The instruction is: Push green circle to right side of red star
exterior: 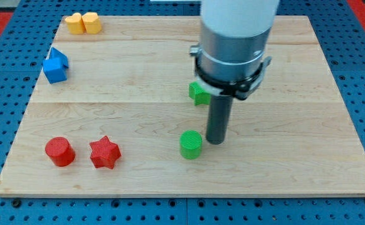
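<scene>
The green circle lies on the wooden board, below the middle of the view. The red star lies at the lower left, well to the left of the green circle. My tip rests on the board just to the right of the green circle, close to it or touching its right edge. The arm's grey and white body rises above the tip towards the view's top.
A red circle sits just left of the red star. A green block is partly hidden behind the arm. A blue block lies at the left. Two yellow blocks lie at the top left. The board's bottom edge is near.
</scene>
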### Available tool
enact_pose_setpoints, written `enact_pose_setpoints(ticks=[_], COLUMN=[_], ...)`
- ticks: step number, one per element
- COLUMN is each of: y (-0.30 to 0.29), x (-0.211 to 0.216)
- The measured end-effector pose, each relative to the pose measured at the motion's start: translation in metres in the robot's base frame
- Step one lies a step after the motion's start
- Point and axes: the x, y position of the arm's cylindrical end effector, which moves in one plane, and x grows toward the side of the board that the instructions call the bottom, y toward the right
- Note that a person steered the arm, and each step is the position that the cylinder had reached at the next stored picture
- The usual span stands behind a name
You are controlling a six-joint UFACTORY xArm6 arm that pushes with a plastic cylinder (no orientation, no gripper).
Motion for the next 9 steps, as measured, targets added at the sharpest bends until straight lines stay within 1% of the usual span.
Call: enact_pose_setpoints(ticks=[3, 4, 5, 6, 7, 8, 9], y=[-0.016, -0.021, -0.048, -0.064, -0.049, 0.017, 0.049], x=[-0.007, -0.026, -0.021, 0.001, -0.013, -0.026, -0.019])
